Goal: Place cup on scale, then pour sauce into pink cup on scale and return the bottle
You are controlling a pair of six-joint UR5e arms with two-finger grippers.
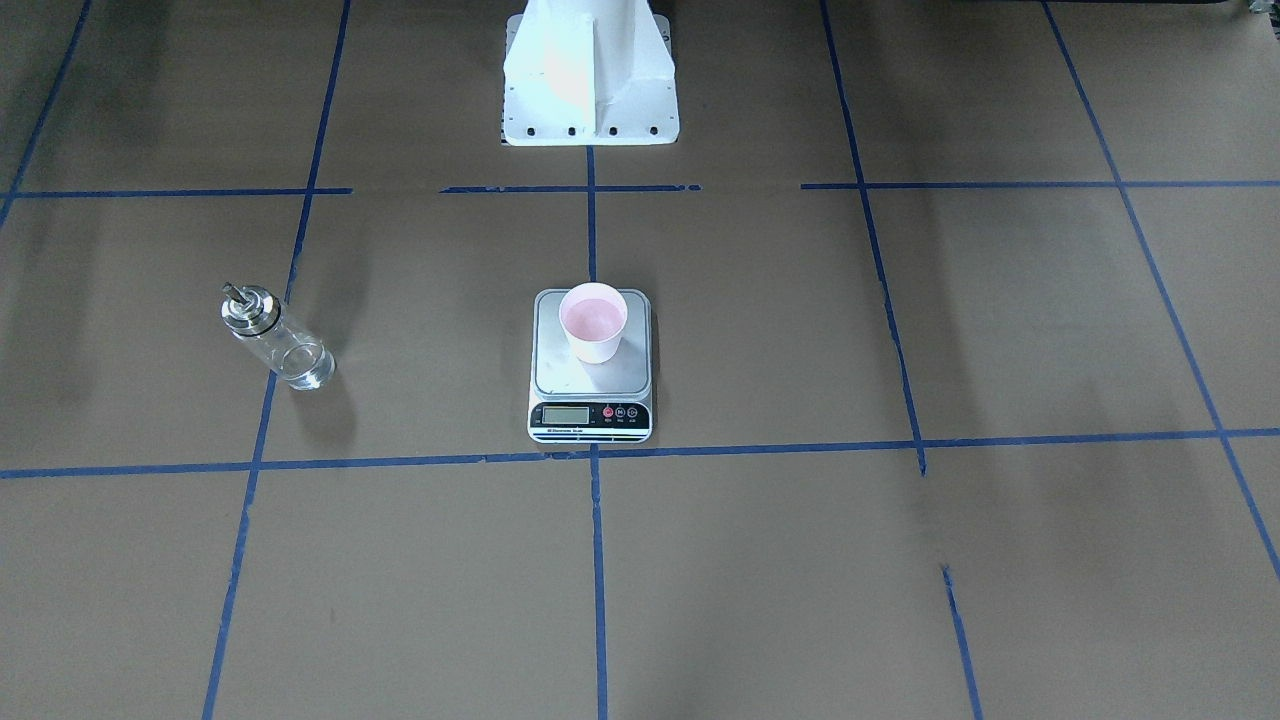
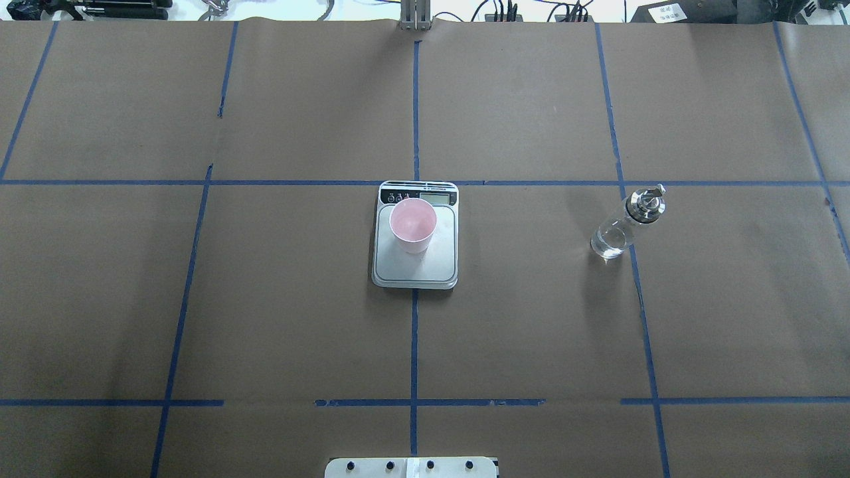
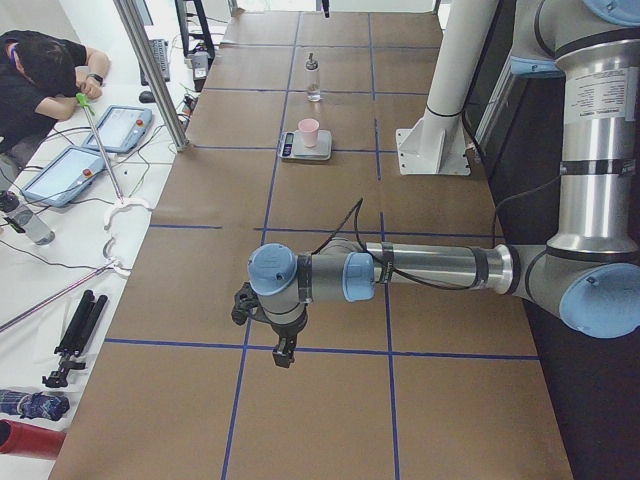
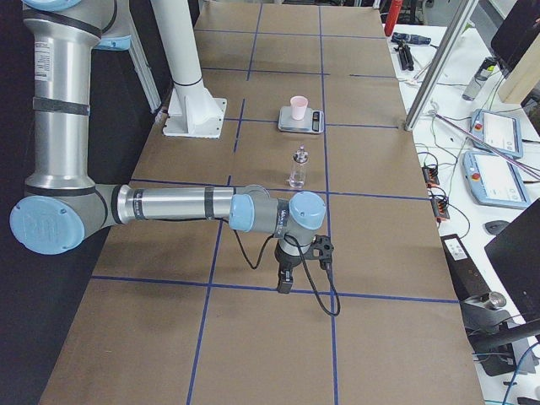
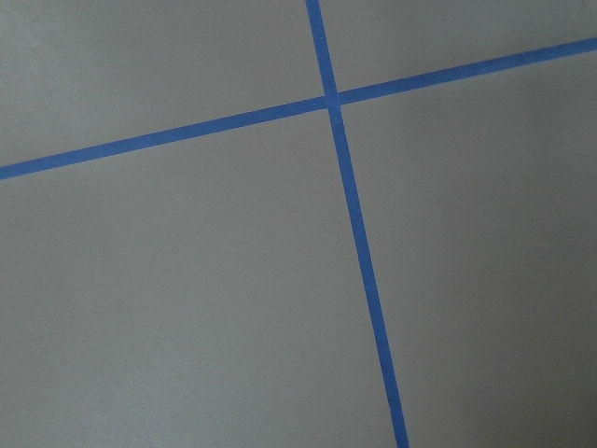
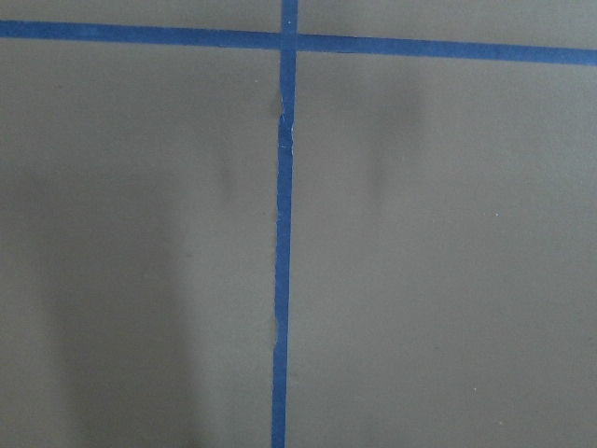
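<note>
Sitting on the scale [image 1: 562,378] for weighing, the cup [image 1: 593,325] looks ready, bottle [image 1: 275,338] well apart; left gripper [image 3: 284,355], right gripper [image 4: 284,284]: jaws, can't tell.

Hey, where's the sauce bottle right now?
In the overhead view the bottle stands in the right half, by a blue tape line, well right of the scale carrying the cup.

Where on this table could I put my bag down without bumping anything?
Nearly anywhere. The whole stretch on the robot's left of the scale is bare. So are the gap between the scale and the bottle and the wide strip between the scale and the robot's base. Besides the bottle's spot, only the scale is taken: the cup stands on it.
</note>
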